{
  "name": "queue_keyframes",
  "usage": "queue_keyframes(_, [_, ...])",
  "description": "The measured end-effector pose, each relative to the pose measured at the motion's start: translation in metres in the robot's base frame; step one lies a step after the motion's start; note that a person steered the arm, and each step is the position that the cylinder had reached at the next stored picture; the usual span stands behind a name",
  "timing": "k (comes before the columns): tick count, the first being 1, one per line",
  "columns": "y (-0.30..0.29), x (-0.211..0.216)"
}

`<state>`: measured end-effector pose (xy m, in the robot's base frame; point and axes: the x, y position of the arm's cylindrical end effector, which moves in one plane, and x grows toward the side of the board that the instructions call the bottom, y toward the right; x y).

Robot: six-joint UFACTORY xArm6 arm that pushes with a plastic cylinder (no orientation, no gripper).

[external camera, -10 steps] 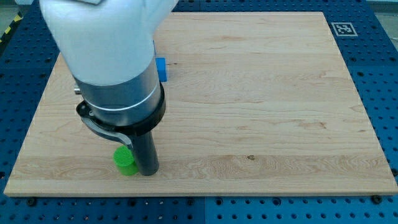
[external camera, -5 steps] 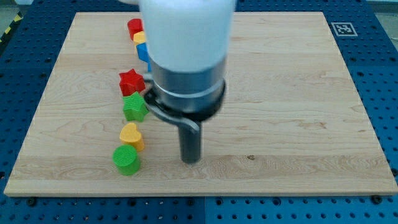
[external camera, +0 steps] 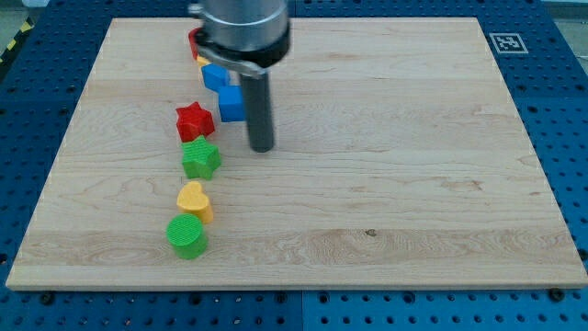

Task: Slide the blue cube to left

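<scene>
The blue cube (external camera: 231,104) sits on the wooden board (external camera: 386,165) in the upper left part of the view. My tip (external camera: 262,147) rests on the board just to the right of and slightly below the blue cube, close to it; contact cannot be told. Another blue block (external camera: 215,75) lies just above the cube, partly hidden by the arm.
A column of blocks runs down the view's left: a red block (external camera: 195,41) at top, a yellow block edge (external camera: 202,59), a red star (external camera: 194,120), a green star (external camera: 200,159), a yellow heart (external camera: 195,199), a green cylinder (external camera: 186,236).
The arm has swung from the view's lower left across and up; my tip now stands beside the blue cube. The blocks have not moved.
</scene>
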<state>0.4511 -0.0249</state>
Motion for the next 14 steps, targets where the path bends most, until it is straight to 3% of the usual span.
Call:
queue_keyframes(1, [0.050,-0.001])
queue_keyframes(2, [0.059,-0.037])
queue_keyframes(4, [0.053,-0.185])
queue_keyframes(5, [0.020,-0.259])
queue_keyframes(9, [0.001,-0.240])
queue_keyframes(11, [0.035,-0.154])
queue_keyframes(12, [0.035,-0.091])
queue_keyframes(13, [0.020,-0.053])
queue_keyframes(14, [0.020,-0.056])
